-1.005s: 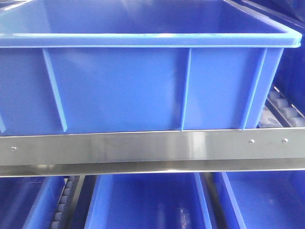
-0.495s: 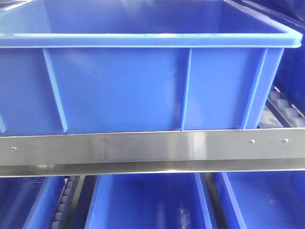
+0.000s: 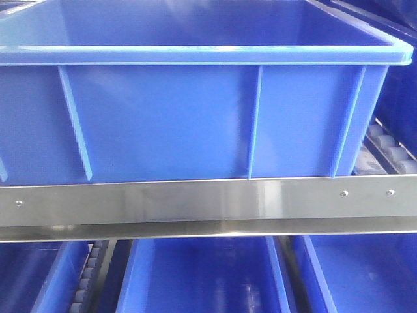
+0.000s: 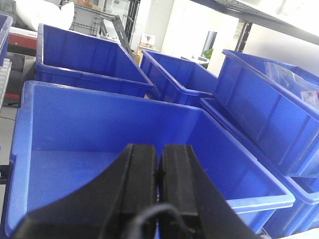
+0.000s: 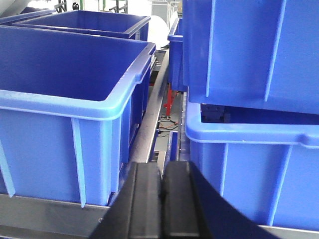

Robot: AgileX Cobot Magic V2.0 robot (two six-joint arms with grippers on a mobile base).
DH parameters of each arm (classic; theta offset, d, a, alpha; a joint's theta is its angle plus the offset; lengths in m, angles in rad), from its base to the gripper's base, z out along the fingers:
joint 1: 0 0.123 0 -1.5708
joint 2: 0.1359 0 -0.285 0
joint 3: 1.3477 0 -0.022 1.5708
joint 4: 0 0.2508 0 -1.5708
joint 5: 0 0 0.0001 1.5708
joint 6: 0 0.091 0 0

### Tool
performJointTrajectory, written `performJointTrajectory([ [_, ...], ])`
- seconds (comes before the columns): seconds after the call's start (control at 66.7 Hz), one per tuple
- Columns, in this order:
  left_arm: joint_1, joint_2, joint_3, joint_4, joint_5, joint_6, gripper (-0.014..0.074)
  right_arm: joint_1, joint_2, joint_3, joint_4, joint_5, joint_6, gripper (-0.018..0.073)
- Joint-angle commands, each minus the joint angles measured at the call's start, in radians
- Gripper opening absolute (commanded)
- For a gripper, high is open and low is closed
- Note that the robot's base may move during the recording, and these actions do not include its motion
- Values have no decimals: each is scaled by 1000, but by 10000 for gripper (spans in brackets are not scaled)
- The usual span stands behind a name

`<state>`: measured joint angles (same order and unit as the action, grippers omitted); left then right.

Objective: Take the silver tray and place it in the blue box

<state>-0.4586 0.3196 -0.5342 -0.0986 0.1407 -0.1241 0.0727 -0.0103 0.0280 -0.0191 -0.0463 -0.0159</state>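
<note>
We see the left tool [image 4: 158,172], black fingers pressed together w/ nothing between, above the open interior of the big bright-blue ribbed plastic box [image 4: 149,124]. The right tool [image 5: 161,186], also closed & empty, sits low in front of the gap between two blue crates. The box rests on a steel rail [image 3: 208,202]. Silver tray isn't visible in any view.

Glossy plastic blue box [image 3: 195,124], brushed metal rail [image 3: 208,202]

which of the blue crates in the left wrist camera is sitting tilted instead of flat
The tilted crate at far right: it leans with one end raised, propped on a neighbouring crate's rim, while the others sit level.
</note>
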Motion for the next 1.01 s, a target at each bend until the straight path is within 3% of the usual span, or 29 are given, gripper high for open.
performJointTrajectory([
  [0.0,-7,7,-27,0,-97,3,-6,-5,-20,-18,-12,-82,2,54],
  [0.495,-7,5,-12,0,-100,3,-6,-5,-20,-18,-12,-82,2,54],
  [0.555,6,-18,11,30,-100,5,-6,-5,-20,-18,-12,-82,2,54],
  [0.615,51,-63,46,99,-98,51,-6,-5,-20,-18,-12,-82,2,54],
  [0.69,142,-136,114,108,-96,147,-6,-5,-20,-18,-12,-82,2,54],
  [0.855,334,-275,290,59,-99,182,-6,-5,-20,-18,-12,-82,2,54],
  [0.99,416,-336,421,47,-128,182,-6,-5,-20,-18,-12,-82,2,54],
])
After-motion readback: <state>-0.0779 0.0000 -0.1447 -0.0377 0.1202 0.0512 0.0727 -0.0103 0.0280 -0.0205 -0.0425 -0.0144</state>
